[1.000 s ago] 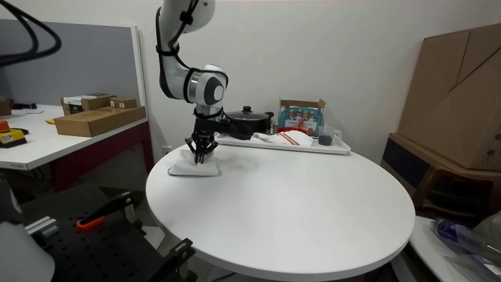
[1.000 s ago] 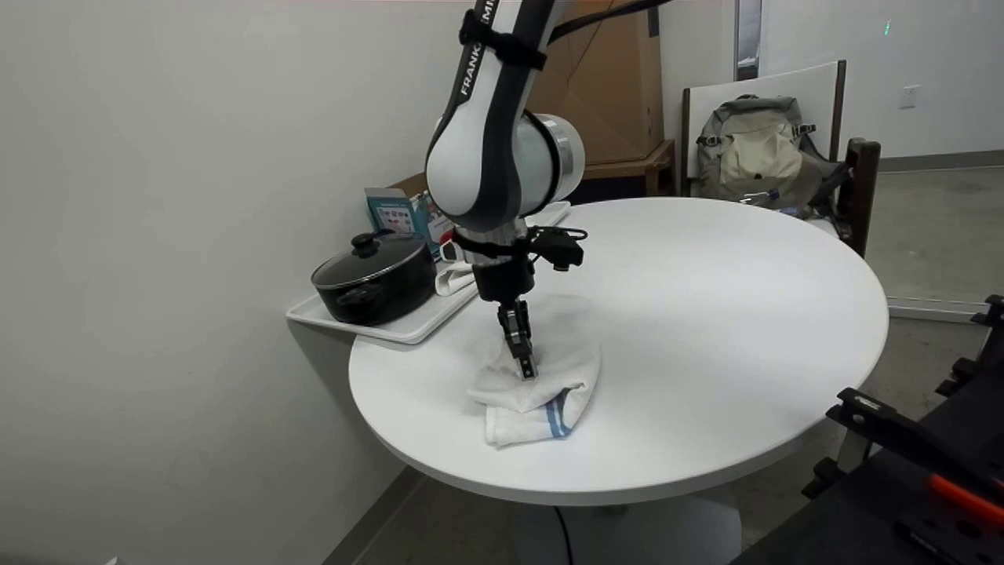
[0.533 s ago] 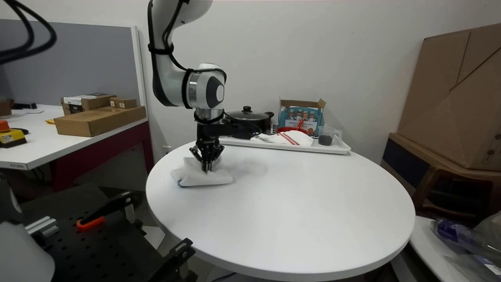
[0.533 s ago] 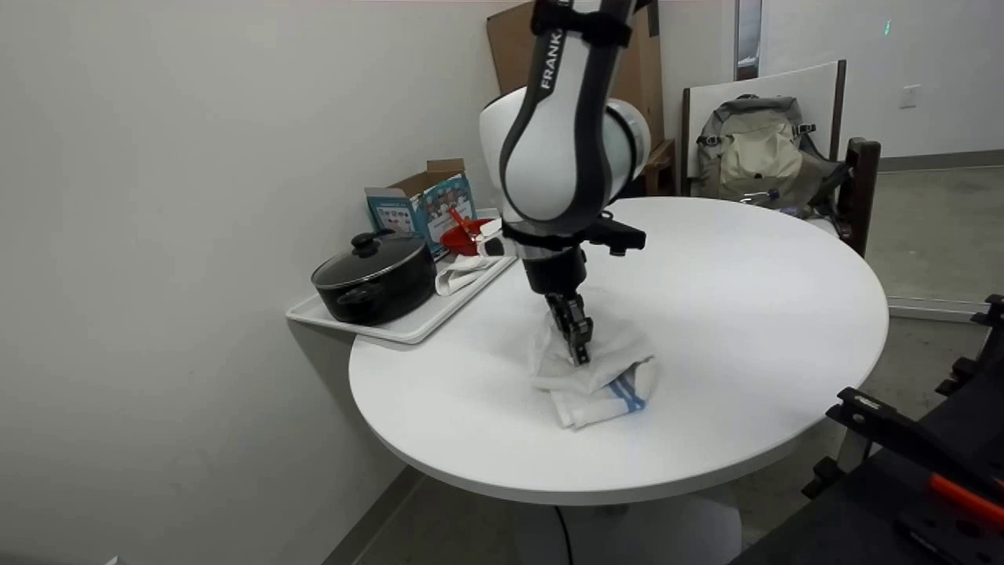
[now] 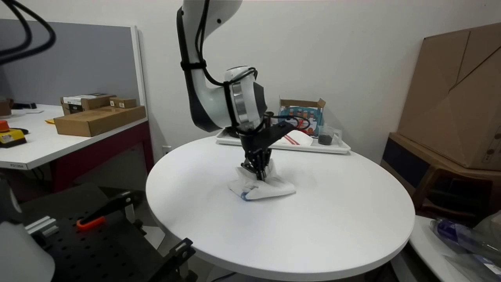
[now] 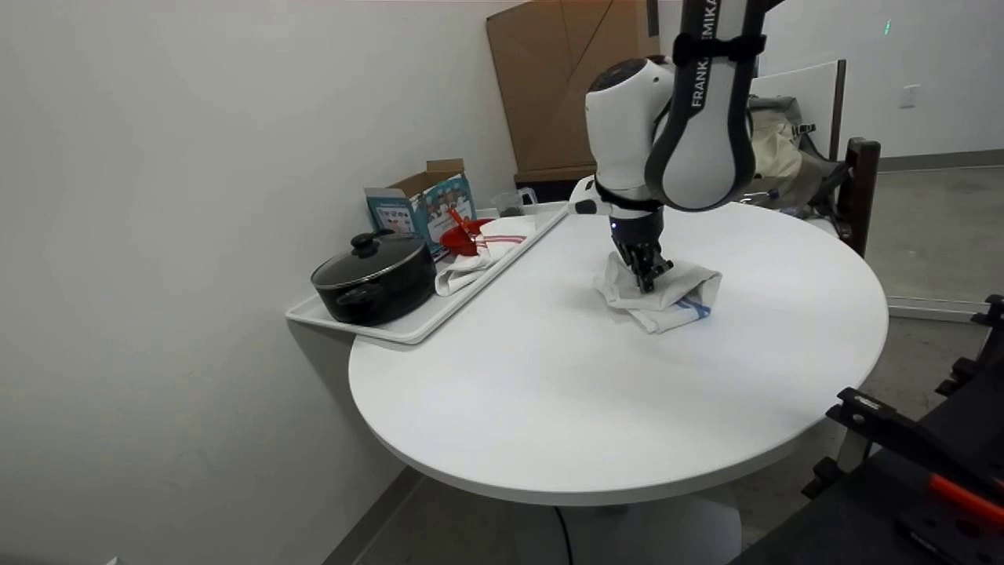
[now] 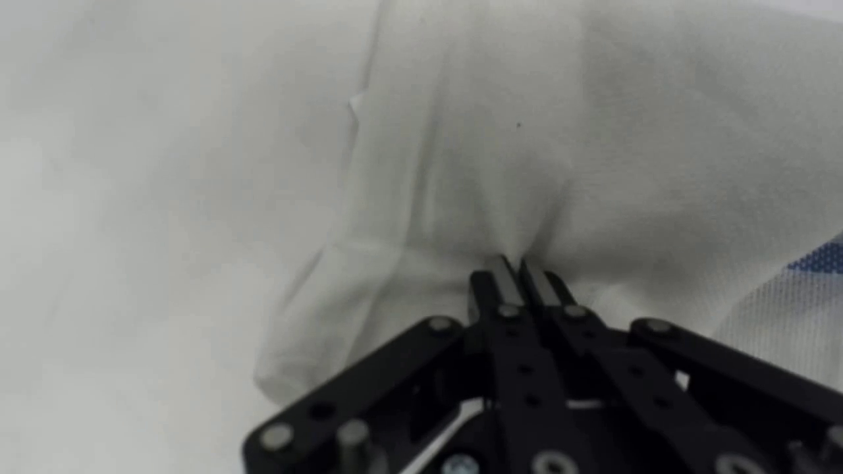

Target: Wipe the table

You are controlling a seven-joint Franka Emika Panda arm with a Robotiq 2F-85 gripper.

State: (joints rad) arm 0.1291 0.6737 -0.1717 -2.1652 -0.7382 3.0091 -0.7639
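The round white table point(image 5: 321, 227) fills the middle of both exterior views, and its near side is bare in an exterior view point(image 6: 502, 424). A crumpled white cloth with blue stripes point(image 5: 272, 190) lies on the table, and it also shows in an exterior view point(image 6: 686, 284). My gripper point(image 5: 261, 178) points down at the cloth, slightly tilted. In the wrist view my gripper point(image 7: 515, 263) has its fingers nearly together, with folds of the cloth point(image 7: 632, 131) drawn in between the tips. The very ends of the fingertips are buried in the fabric.
A white tray point(image 6: 412, 336) on the table edge by the wall holds a black lidded pot point(image 6: 376, 278), a red bowl point(image 6: 461, 237), a red-striped towel point(image 5: 295, 138), a blue box point(image 5: 300, 117) and a clear cup point(image 5: 328, 135). A black perforated platform point(image 5: 98, 243) stands beside the table.
The gripper and the cloth have slid together across the table, from near its edge toward the middle. The wrist has tilted, and the pot is now mostly hidden behind the arm in an exterior view.
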